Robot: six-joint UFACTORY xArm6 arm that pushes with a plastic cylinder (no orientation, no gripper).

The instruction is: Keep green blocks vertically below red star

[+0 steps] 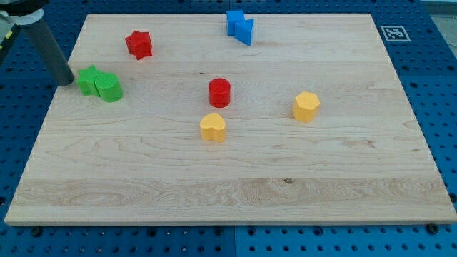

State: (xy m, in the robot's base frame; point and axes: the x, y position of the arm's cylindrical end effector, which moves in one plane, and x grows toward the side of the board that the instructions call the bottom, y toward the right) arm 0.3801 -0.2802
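The red star [139, 44] lies near the view's top left of the wooden board. Two green blocks touch each other below and to the left of it: a green star [88, 79] and a green cylinder [110, 88]. My tip [67, 81] is at the board's left edge, just left of the green star, very close to it or touching it. The dark rod rises from it toward the view's top left corner.
Two blue blocks [240, 26] sit together at the top centre. A red cylinder [219, 92] stands mid-board, with a yellow heart-shaped block [212, 127] just below it and a yellow hexagonal block [305, 106] to the right. A marker tag [393, 33] lies off the board's top right corner.
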